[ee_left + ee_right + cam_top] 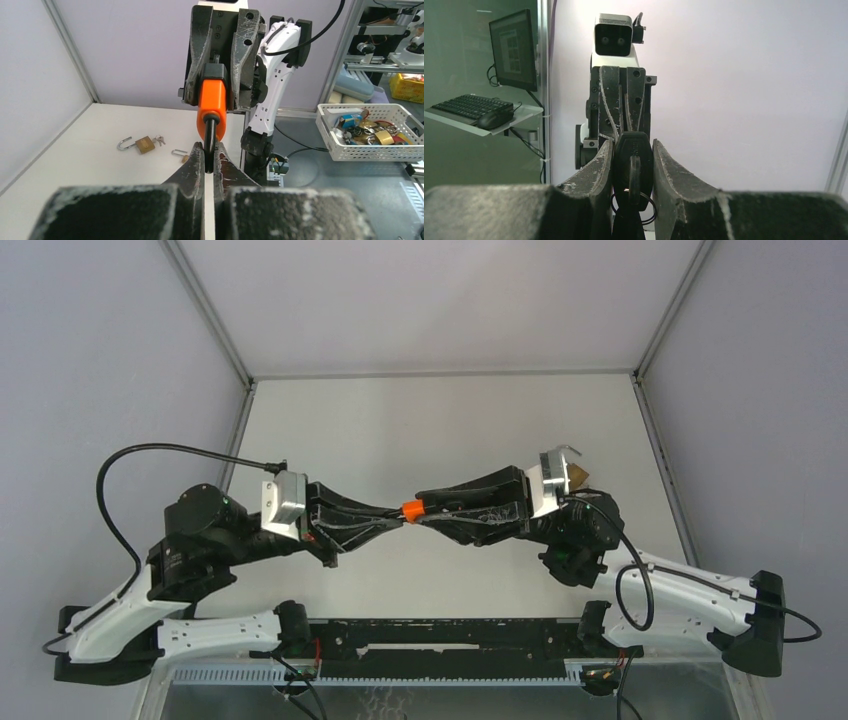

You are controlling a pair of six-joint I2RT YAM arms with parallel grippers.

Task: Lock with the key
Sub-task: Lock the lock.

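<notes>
An orange padlock (411, 509) hangs in mid-air between my two grippers above the table's middle. In the left wrist view its orange body (212, 107) is at the far end and its black shackle (210, 142) runs down into my left gripper (209, 161), which is shut on it. My right gripper (428, 508) is shut on the padlock's black end (633, 150). A black key (634, 180) with a wire ring sticks out of that end towards the right wrist camera. The keyhole itself is hidden.
A brass padlock (144, 144) with small keys lies on the white table, with a second small padlock (181, 155) beside it. One brass padlock (578, 475) shows behind my right wrist. A white basket (325, 142) of padlocks stands off the table.
</notes>
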